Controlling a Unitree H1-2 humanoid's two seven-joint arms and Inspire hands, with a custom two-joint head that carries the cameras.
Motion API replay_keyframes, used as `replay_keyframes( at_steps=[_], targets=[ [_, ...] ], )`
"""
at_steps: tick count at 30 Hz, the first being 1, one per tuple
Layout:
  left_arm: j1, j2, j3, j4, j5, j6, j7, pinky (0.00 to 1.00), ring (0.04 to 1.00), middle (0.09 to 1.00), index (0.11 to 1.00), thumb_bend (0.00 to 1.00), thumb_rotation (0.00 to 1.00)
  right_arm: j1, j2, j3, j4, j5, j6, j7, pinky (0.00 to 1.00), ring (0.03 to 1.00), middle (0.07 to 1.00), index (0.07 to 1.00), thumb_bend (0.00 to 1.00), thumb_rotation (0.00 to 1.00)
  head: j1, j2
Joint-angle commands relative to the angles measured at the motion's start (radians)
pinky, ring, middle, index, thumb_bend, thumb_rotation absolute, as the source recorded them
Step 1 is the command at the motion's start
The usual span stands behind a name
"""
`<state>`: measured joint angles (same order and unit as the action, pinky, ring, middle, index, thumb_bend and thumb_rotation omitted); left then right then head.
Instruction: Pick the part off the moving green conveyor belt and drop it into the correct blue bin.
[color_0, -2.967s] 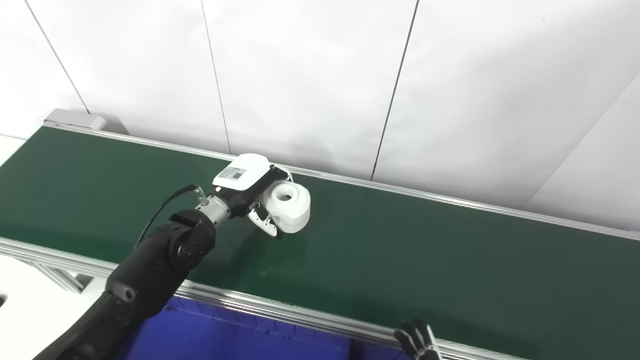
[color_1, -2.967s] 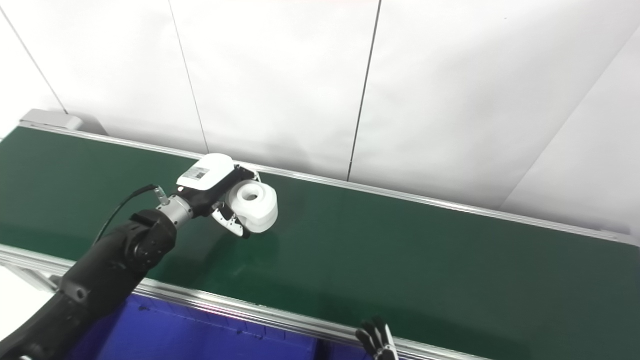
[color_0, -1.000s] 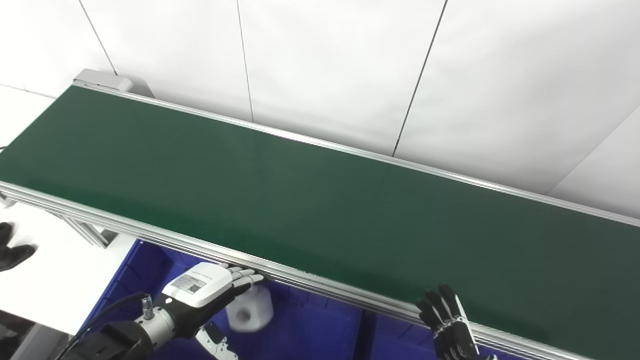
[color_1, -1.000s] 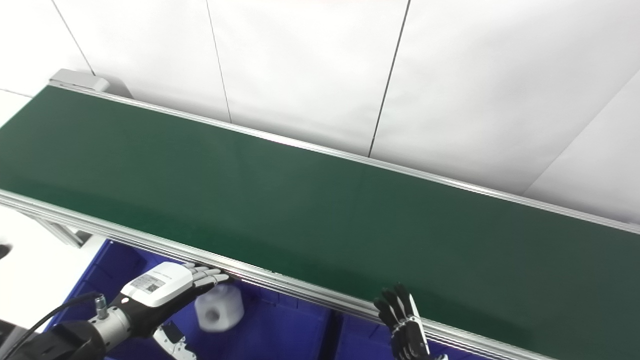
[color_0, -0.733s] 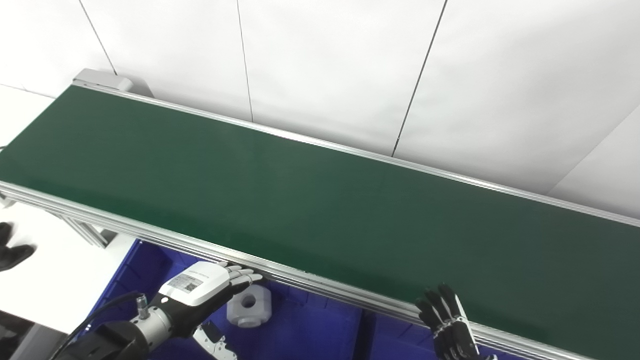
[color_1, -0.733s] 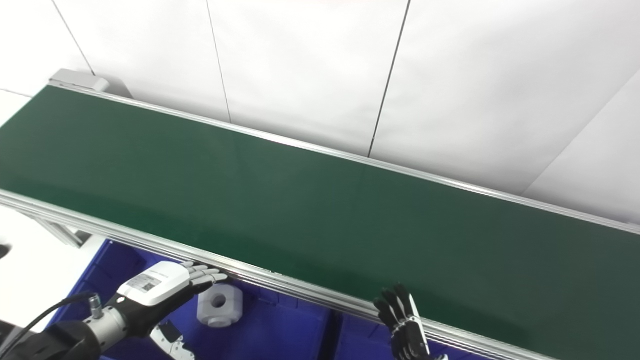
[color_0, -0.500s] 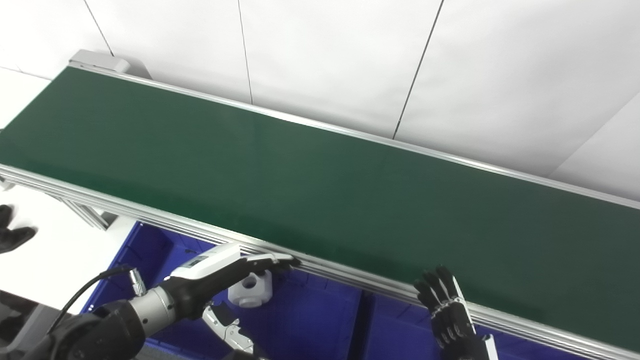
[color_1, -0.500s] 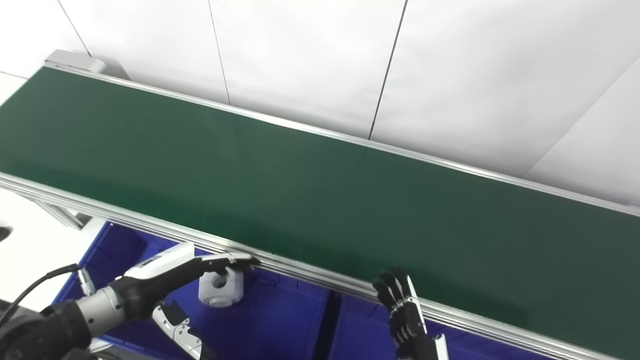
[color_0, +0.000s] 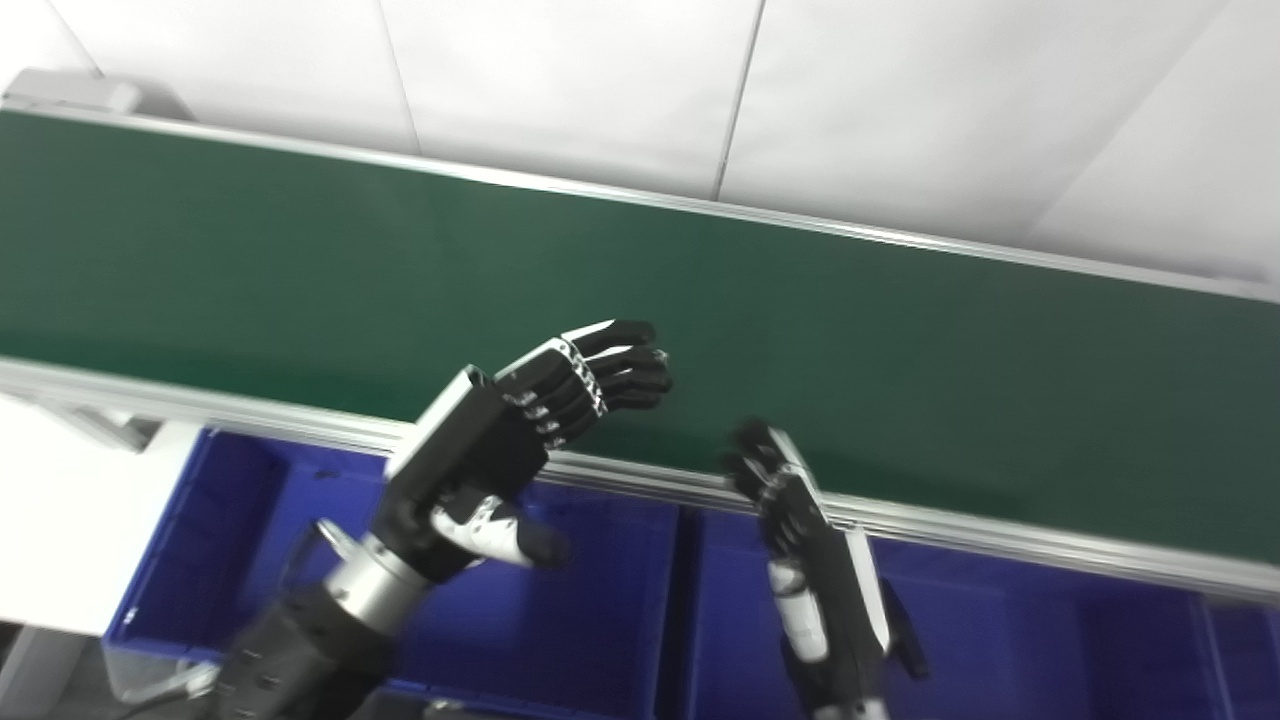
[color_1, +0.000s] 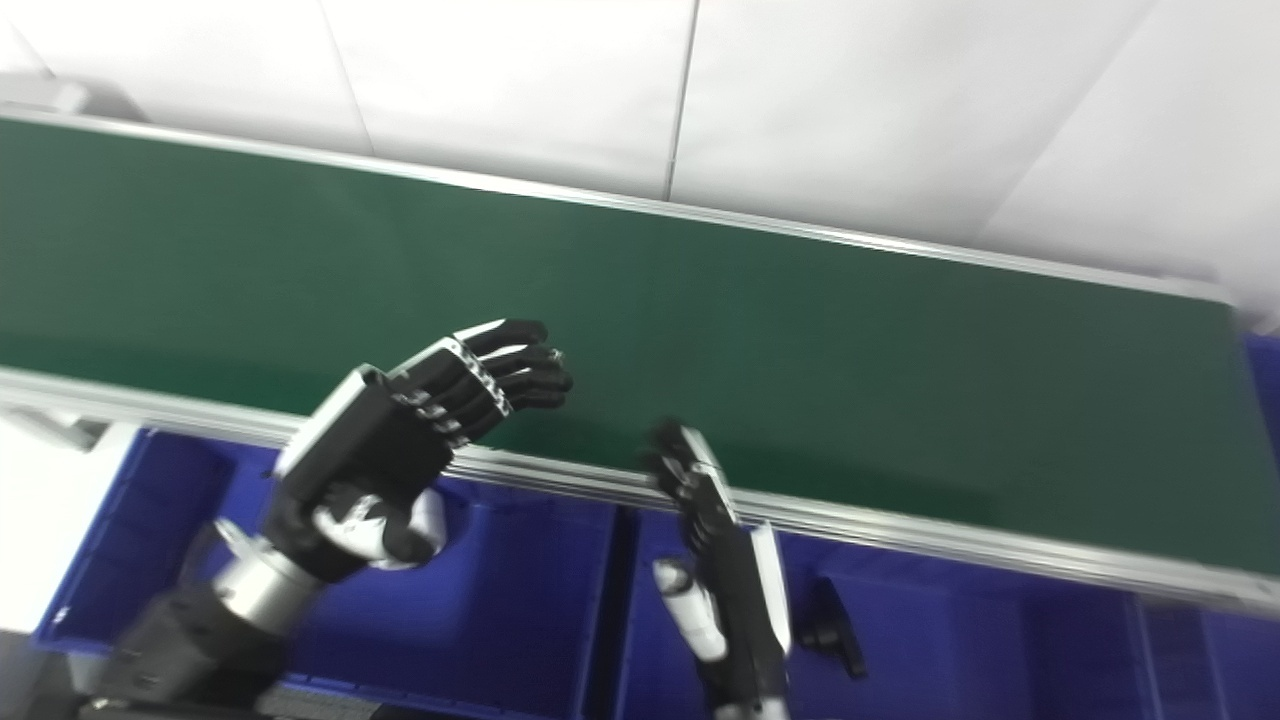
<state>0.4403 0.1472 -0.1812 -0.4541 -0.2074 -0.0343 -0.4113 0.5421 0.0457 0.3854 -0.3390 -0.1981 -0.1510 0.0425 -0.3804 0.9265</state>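
Left hand (color_1: 385, 460) seemingly hides the part (color_1: 432, 516); frames blurred.

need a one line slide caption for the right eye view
Both hands, left and right, raised open over blue bins before a bare green belt.

Green conveyor belt (color_0: 900, 330) runs left to right w/ silver rails (color_0: 1000, 545) front & back, white wall behind. Belt surface bare. Blue bins (color_0: 230, 520) sit side by side just below front rail
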Motion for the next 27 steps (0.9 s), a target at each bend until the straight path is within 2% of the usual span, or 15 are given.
replay_keyframes(
  at_steps=[1,3,7,9,12,17,24,27],
  targets=[
    [-0.003,0.060,0.020,0.034,0.053,-0.084,-0.007,0.91,0.927,0.904,0.876,0.90,0.50,-0.007,0.073,0.043,-0.005,-0.041,0.001,-0.022,0.89,0.881,0.919,0.938,0.81,0.96,-0.040,-0.006],
    [-0.016,0.080,0.018,0.065,0.066,-0.096,-0.006,0.93,0.938,0.919,0.874,0.88,0.51,-0.012,0.082,0.053,0.006,-0.061,0.000,-0.038,0.89,0.882,0.923,0.942,0.80,0.97,-0.070,-0.011],
    [-0.044,0.102,-0.013,0.095,0.120,-0.103,-0.006,0.96,0.967,0.951,0.901,0.88,0.56,-0.022,0.090,0.061,0.022,-0.069,-0.005,-0.058,0.90,0.891,0.936,0.947,0.80,0.97,-0.081,-0.011],
    [-0.052,0.105,-0.033,0.101,0.154,-0.112,-0.003,0.94,0.963,0.947,0.900,0.88,0.58,-0.024,0.090,0.062,0.027,-0.064,-0.012,-0.064,0.90,0.894,0.936,0.947,0.79,0.96,-0.075,-0.011],
    [-0.056,0.110,-0.055,0.094,0.174,-0.092,-0.002,0.93,0.960,0.944,0.896,0.89,0.57,-0.022,0.085,0.060,0.023,-0.068,-0.010,-0.071,0.90,0.892,0.934,0.945,0.80,0.97,-0.058,-0.012],
    [-0.058,0.105,-0.077,0.072,0.192,-0.070,0.008,0.95,0.959,0.941,0.889,0.85,0.53,-0.016,0.074,0.054,0.012,-0.066,-0.014,-0.073,0.89,0.875,0.924,0.942,0.79,0.97,-0.048,-0.002],
    [-0.068,0.088,-0.102,0.021,0.241,-0.029,0.021,0.97,0.968,0.953,0.901,0.82,0.56,-0.011,0.061,0.039,-0.010,-0.070,-0.006,-0.075,0.87,0.864,0.917,0.941,0.80,0.99,-0.039,0.021],
    [-0.070,0.071,-0.107,0.013,0.251,-0.033,0.039,0.98,0.987,0.974,0.924,0.82,0.58,-0.007,0.054,0.031,-0.020,-0.066,0.001,-0.074,0.88,0.864,0.917,0.941,0.79,0.99,-0.028,0.029]
  ],
)
